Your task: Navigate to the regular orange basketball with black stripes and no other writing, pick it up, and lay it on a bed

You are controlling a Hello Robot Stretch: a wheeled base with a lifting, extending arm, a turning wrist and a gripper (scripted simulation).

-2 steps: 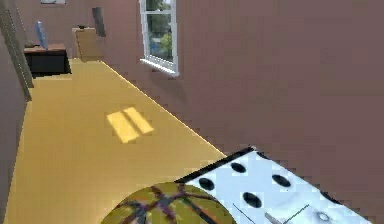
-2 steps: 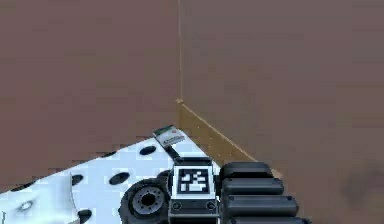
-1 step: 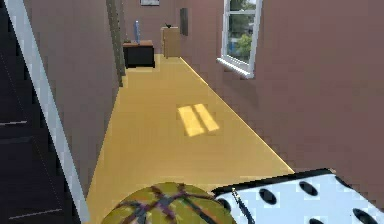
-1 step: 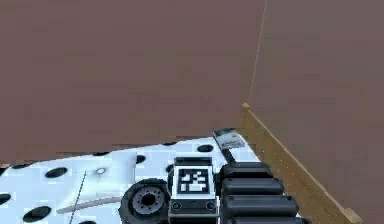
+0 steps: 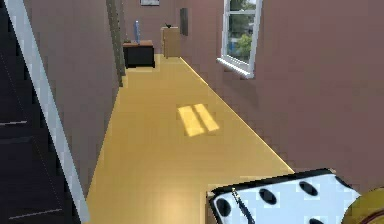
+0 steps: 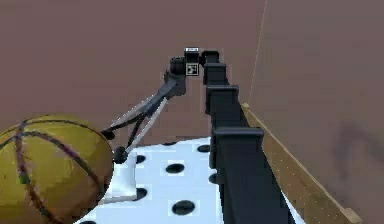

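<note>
Dark arm [image 6: 235, 140] before mauve wall [image 6: 90, 50]; gripper [image 6: 114, 144], thin fingers ending at orange black-striped basketball [image 6: 50, 168], lower left, white black-dotted surface [image 6: 190, 182] behind, hold indeterminate; tan wooden board at right.

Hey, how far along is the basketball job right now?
Done: the basketball has been found, close by at a white black-spotted surface. In hand: the pincer is near the ball; whether it holds it I cannot tell. Left: laying it on a bed.

Matt basketball [image 6: 50, 168], smooth floor [image 5: 165, 150]
</note>
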